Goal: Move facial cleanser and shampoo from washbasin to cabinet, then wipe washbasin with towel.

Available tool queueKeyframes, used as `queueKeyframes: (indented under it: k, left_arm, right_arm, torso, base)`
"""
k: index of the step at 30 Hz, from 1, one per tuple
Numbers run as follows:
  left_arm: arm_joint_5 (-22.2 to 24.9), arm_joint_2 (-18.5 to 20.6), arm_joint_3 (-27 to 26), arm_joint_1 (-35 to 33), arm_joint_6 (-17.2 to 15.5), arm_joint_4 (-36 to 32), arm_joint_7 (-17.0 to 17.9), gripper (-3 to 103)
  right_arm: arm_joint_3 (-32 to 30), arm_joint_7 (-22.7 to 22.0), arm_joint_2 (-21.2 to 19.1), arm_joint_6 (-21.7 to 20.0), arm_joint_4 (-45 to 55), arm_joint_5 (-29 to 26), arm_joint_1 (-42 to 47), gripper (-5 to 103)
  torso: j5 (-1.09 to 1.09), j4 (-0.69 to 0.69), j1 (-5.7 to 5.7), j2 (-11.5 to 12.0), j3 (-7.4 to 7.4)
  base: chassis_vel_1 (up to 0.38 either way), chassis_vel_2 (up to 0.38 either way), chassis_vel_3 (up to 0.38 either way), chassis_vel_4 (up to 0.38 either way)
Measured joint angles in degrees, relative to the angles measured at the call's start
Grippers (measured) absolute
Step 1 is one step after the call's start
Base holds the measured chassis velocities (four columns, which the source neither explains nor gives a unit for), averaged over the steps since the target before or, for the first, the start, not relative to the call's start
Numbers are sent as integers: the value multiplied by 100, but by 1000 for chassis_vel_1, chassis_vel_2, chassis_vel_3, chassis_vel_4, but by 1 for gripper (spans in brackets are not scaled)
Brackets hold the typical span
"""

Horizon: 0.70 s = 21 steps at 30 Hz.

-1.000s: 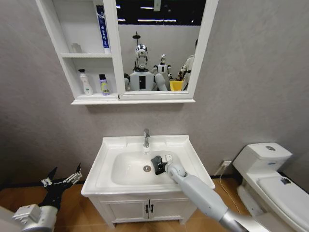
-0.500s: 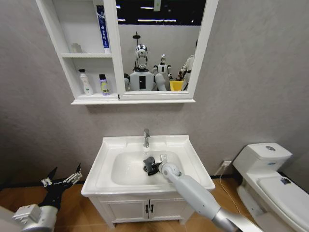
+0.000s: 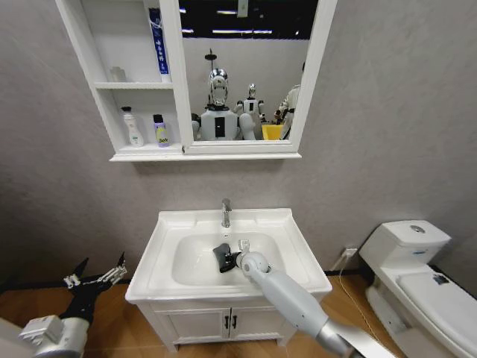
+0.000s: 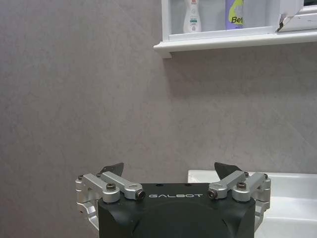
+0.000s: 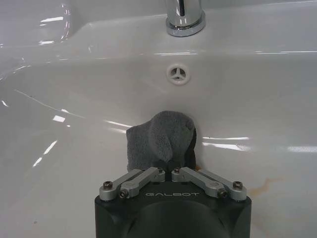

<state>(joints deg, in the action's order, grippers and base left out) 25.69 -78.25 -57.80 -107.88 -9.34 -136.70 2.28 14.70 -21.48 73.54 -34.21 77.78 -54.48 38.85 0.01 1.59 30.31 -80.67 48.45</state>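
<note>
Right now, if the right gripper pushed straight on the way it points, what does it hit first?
The towel clamped in the right gripper would lead, probably meeting the rear wall of the washbasin bowl near the overflow hole, below the tap. Depth is unclear.

The washbasin (image 3: 294,257) is white w/ an oval bowl and a shiny tap (image 3: 225,212) at the back, and the small dark grey towel (image 5: 158,139) sits bunched up inside the bowl, pressed on the white bottom in front of the little round overflow hole (image 5: 177,73). The white cabinet (image 3: 86,56) hangs on the wall above, joined to a mirror. On its bottom shelf a white bottle (image 3: 132,127) and a purple bottle (image 3: 160,130) stand upright, side by side.
</note>
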Motion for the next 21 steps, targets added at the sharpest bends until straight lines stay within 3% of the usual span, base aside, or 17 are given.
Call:
queueKeyframes:
  k: [12, 21]
  left_arm:
    - [0, 0, 0, 0, 0, 0, 0, 100]
    - [0, 0, 0, 0, 0, 0, 0, 100]
  right_arm:
    - [-144, 48, -190, -15, -63, -20, 66, 1]
    - [-309, 7, -982, -99, 307, -132, 185, 1]
  torso:
    - [1, 0, 0, 0, 0]
    - [1, 1, 0, 0, 0]
  base:
    - [0, 0, 0, 0]
    - [0, 0, 0, 0]
